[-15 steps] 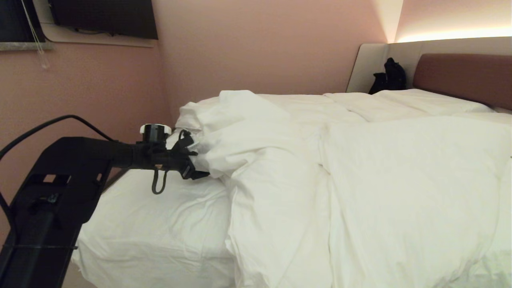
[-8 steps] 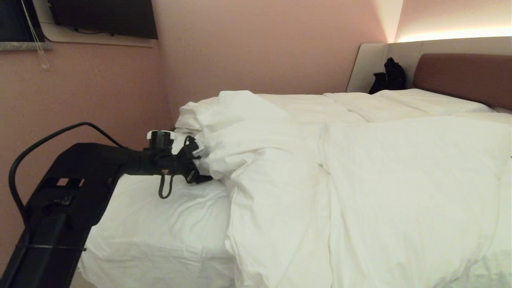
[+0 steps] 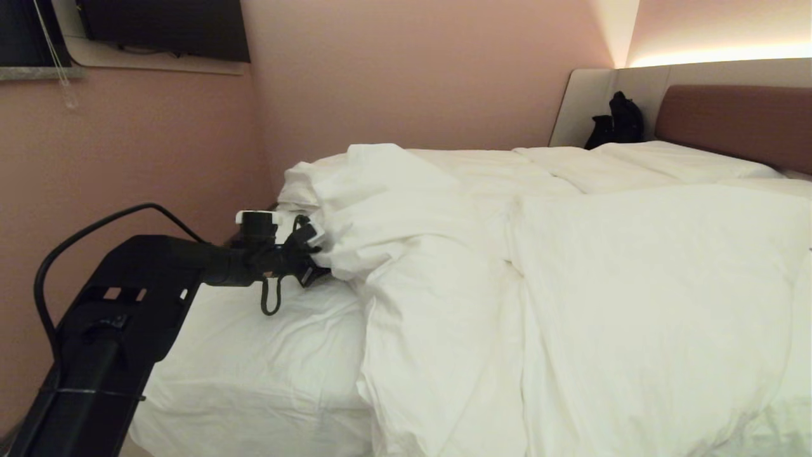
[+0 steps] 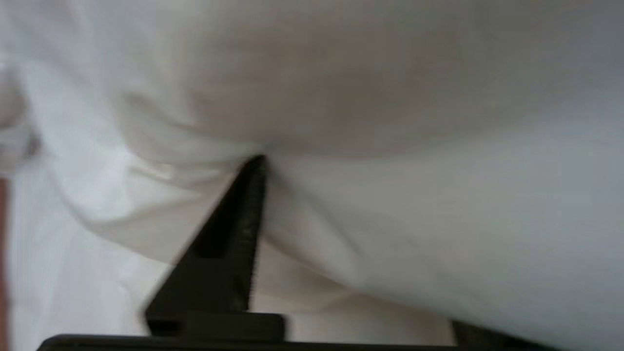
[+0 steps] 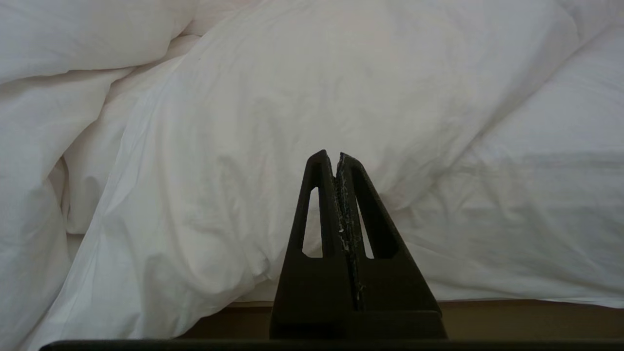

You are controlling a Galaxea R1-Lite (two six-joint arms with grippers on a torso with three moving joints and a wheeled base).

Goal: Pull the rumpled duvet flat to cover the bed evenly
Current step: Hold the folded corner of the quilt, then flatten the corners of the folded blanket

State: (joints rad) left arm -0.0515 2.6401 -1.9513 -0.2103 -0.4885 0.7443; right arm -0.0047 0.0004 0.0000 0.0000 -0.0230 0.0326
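The white duvet (image 3: 571, 285) lies rumpled over the right part of the bed (image 3: 254, 355) and is bunched into a heap near the foot. The bare sheet shows to the left of the heap. My left gripper (image 3: 316, 257) reaches level from the left into the heap's lower fold and is shut on it. In the left wrist view one black finger (image 4: 229, 243) presses into the duvet (image 4: 390, 204), and the cloth hides the other. My right gripper (image 5: 336, 156) is shut and empty. It hangs apart from the duvet (image 5: 292, 97), which drapes over the bed's side.
A pink wall (image 3: 127, 146) runs close along the bed's far left side. Flat white pillows (image 3: 672, 162) lie by the brown headboard (image 3: 736, 120), and a black bag (image 3: 615, 120) leans beside it. A dark screen (image 3: 165, 28) hangs at upper left.
My left arm has moved right and a little lower, into the duvet's bunched edge. Its jaws have narrowed around the fold. The duvet itself has barely shifted.
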